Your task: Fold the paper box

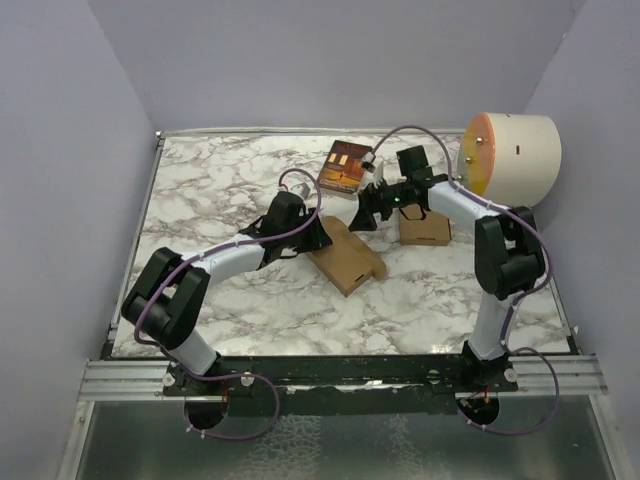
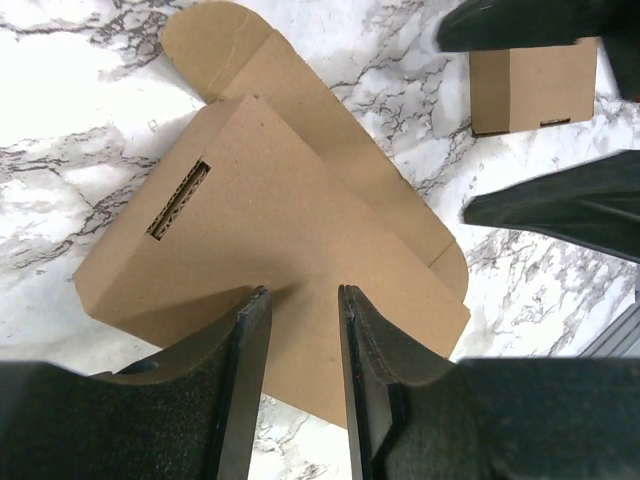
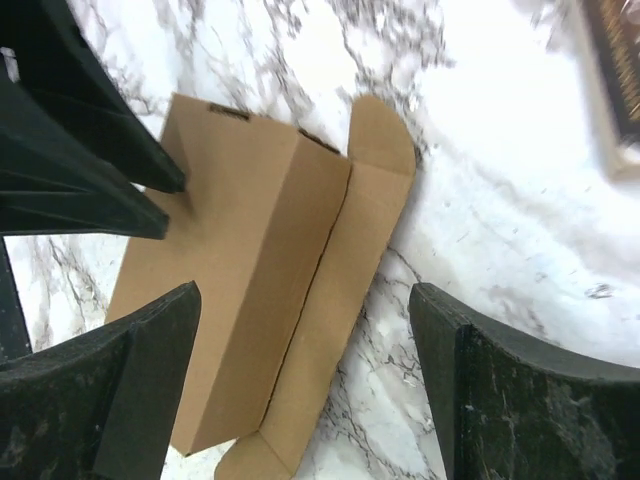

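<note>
the paper box (image 1: 347, 257) lies slantwise near the middle of the marble table (image 1: 230, 310), its long flap with rounded end tabs spread flat on the stone. the left gripper (image 2: 300, 292) has its jaws a narrow gap apart, tips against the box's top panel, nothing pinched between. the right gripper (image 3: 303, 292) hangs spread wide above the flap's fold. bare marble lies left and near. a second brown carton (image 1: 425, 230) sits just right, and a book (image 1: 347, 165) lies beyond.
</note>
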Robot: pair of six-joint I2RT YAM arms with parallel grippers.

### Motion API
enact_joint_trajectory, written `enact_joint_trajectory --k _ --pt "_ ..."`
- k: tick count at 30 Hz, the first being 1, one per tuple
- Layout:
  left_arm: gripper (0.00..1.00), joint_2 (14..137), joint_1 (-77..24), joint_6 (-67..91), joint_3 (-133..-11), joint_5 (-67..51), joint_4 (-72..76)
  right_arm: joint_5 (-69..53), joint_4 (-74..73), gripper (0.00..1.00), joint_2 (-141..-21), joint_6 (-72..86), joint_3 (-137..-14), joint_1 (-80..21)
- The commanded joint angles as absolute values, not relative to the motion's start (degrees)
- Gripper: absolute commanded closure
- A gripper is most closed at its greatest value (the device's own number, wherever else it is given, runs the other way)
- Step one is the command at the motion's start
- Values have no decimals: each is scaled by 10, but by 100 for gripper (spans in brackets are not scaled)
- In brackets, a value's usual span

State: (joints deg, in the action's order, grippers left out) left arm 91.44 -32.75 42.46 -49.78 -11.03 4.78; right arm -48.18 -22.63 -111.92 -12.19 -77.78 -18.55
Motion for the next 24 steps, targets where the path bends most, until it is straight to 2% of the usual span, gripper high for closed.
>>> enact_joint_trajectory --k 1,3,6,9,12,15,18,24 --pt "62 881 -329 410 -521 -98 38 -456 -228 20 -1057 -182 -768 -186" --pt "61 865 -329 409 -523 -101 45 -459 -238 35 -1055 -183 -764 -189" --pt "59 829 -329 402 -514 -98 54 -455 -239 66 -1057 -178 -746 -197" --pt "54 784 -328 392 -484 -98 54 -451 -228 77 -1060 -166 -729 -201" --pt "40 734 -327 410 -420 -100 70 -487 -225 74 -1065 -151 -724 -200" --pt "28 688 -316 455 -338 -112 112 -569 -239 58 -1078 -129 -725 -200" --pt "26 666 -309 507 -269 -130 175 -568 -234 46 -1079 -116 -721 -200" --pt "26 726 -309 553 -252 -169 272 -555 -241 43 -1116 -110 -715 -204"
